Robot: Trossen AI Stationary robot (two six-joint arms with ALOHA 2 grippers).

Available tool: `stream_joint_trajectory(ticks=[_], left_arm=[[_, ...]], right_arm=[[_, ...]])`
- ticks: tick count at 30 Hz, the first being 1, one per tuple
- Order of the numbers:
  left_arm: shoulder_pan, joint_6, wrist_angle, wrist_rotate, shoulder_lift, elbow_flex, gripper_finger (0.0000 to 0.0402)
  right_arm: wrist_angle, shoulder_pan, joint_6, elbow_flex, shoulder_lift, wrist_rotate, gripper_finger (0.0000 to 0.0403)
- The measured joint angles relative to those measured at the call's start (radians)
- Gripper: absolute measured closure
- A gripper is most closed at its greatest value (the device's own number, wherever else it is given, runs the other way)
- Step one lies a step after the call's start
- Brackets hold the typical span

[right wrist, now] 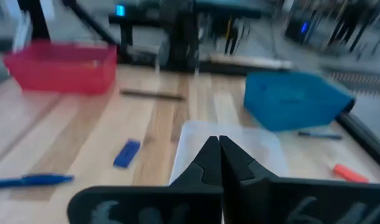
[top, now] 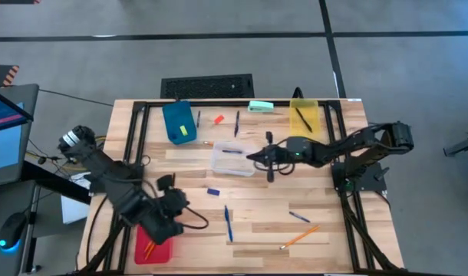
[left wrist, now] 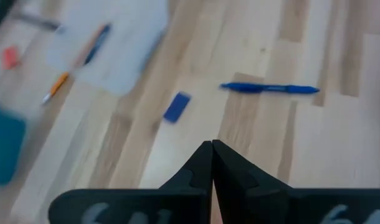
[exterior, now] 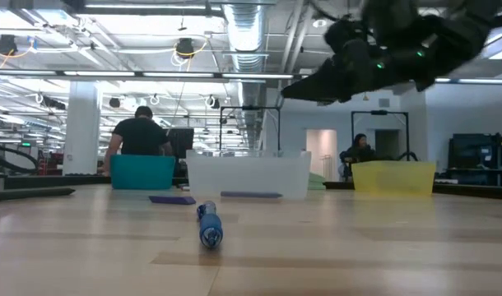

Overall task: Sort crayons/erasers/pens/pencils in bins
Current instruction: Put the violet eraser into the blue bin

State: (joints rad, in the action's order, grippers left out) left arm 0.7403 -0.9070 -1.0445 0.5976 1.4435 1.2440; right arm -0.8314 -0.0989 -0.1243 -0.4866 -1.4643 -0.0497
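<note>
Both grippers closed, empty; left gripper point(left wrist: 212, 149) by red bin point(top: 154, 247), right gripper point(right wrist: 219, 146) over clear bin point(top: 234, 159).
The high and left wrist views show a pencil point(top: 299, 237); left wrist view shows blue eraser point(left wrist: 176, 107) and pen point(left wrist: 269, 88) just ahead of its fingertips.

You see a pale wooden bench point(top: 257, 215) with a black frame, standing on a grey floor point(top: 403, 69) marked with dark lines. A black keyboard point(top: 207, 85) lies on the floor just beyond the far edge of the bench, and a monitor point(top: 4, 130) stands off its left edge. In the low view, you look into a big hall with silver ducts point(exterior: 243, 33), ceiling lamps, and two persons point(exterior: 141, 131) sitting at desks behind.
</note>
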Motion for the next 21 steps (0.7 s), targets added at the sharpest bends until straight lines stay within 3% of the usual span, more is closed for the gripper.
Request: stream_joint_trajectory(ticks=[4, 7, 11, 14, 21], left_arm=[[-0.122, 0.279, 0.249, -0.131, -0.005, -0.079, 0.0401], [-0.230, 0.462, 0.485, -0.277, -0.006, -0.165, 0.0401], [-0.383, 0.617, 0.673, -0.496, -0.001, -0.282, 0.0401], [-0.490, 0.701, 0.695, -0.585, -0.001, -0.349, 0.0401], [-0.635, 0.819, 0.695, -0.653, 0.016, -0.388, 0.0377]], right_arm=[[-0.202, -0.015, 0.004, 0.110, 0.004, -0.006, 0.0401], [-0.247, -0.027, 0.011, 0.146, 0.035, -0.008, 0.0401], [-0.227, -0.040, 0.003, 0.167, 0.081, -0.008, 0.0400], [-0.195, -0.049, -0.031, 0.164, 0.123, -0.008, 0.0400], [-0.055, -0.061, -0.042, 0.165, 0.212, -0.006, 0.0400]])
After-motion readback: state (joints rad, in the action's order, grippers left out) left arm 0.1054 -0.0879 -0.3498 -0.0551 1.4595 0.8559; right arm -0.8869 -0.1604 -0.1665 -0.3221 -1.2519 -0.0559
